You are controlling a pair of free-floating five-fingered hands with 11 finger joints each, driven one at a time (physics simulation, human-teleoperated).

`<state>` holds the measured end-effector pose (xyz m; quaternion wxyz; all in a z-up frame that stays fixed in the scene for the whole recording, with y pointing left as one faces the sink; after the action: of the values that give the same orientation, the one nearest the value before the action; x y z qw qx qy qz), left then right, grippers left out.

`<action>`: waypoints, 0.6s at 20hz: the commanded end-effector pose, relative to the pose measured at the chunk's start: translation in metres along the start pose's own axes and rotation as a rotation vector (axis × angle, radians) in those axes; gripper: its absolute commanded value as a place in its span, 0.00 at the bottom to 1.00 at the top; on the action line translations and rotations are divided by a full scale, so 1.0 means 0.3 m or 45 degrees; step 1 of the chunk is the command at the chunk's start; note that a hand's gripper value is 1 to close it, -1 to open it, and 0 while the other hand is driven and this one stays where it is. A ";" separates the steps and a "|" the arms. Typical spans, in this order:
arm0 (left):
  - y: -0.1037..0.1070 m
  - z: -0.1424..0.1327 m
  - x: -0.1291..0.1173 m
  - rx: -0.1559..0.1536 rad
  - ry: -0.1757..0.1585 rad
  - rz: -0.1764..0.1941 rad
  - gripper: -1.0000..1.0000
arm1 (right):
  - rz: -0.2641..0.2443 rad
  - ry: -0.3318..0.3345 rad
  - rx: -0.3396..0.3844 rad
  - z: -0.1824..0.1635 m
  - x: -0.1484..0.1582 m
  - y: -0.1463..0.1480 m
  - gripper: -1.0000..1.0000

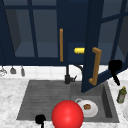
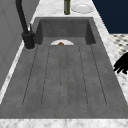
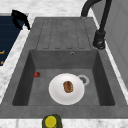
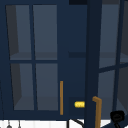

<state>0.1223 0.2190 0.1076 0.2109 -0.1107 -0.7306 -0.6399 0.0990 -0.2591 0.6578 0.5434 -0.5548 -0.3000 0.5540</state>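
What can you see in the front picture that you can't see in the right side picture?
The front view alone has a big red ball. The right side view alone has a small red thing on the basin floor. Both share the sink, the black tap, the white plate with brown food, and the green bottle.

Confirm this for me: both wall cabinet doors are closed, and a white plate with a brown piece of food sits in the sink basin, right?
Not quite. The right cabinet door stands swung open; the left one is closed, as the front view shows. The white plate with the brown food does sit in the sink basin.
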 end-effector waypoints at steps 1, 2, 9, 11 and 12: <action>0.000 0.000 0.000 0.000 0.000 0.000 0.50 | -0.003 0.086 0.021 -0.068 0.057 -0.007 0.00; 0.000 0.000 0.000 0.000 0.000 0.000 0.50 | -0.006 0.087 0.017 -0.080 0.071 -0.012 0.00; 0.000 0.000 0.000 0.000 0.000 0.000 0.50 | -0.028 0.135 -0.007 -0.155 0.163 -0.030 0.00; 0.000 0.000 0.000 0.000 0.000 0.000 0.50 | -0.032 0.156 -0.015 -0.177 0.190 -0.036 0.00; 0.000 0.000 0.000 0.000 0.000 0.000 0.50 | -0.034 0.168 -0.019 -0.188 0.204 -0.039 0.00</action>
<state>0.1223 0.2190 0.1076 0.2109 -0.1107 -0.7306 -0.6399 0.1526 -0.2204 0.6457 0.5459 -0.5791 -0.3007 0.5257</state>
